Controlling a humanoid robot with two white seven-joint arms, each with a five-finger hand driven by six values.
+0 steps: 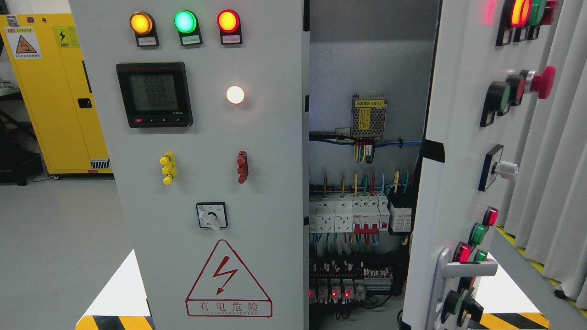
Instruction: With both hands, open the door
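Neither hand of the robot shows in the head view, so whether their fingers are spread, curled or gripping cannot be told, and nothing can be placed against them. The right door (454, 151) of the grey electrical cabinet stands swung open, seen nearly edge-on, with its silver handle (461, 270) sticking out low down and its red mushroom button (543, 82) and small lamps facing right. The left door (257, 192) is shut and faces the camera, carrying three lit lamps (185, 21) along the top, a digital meter (153, 95), a rotary switch (212, 215) and a red lightning warning triangle (228, 282). Between the two doors the cabinet interior is exposed: a row of breakers (353, 213) with coloured wires, and a small power supply (368, 117) above them. A yellow cabinet (50, 91) stands behind at far left.
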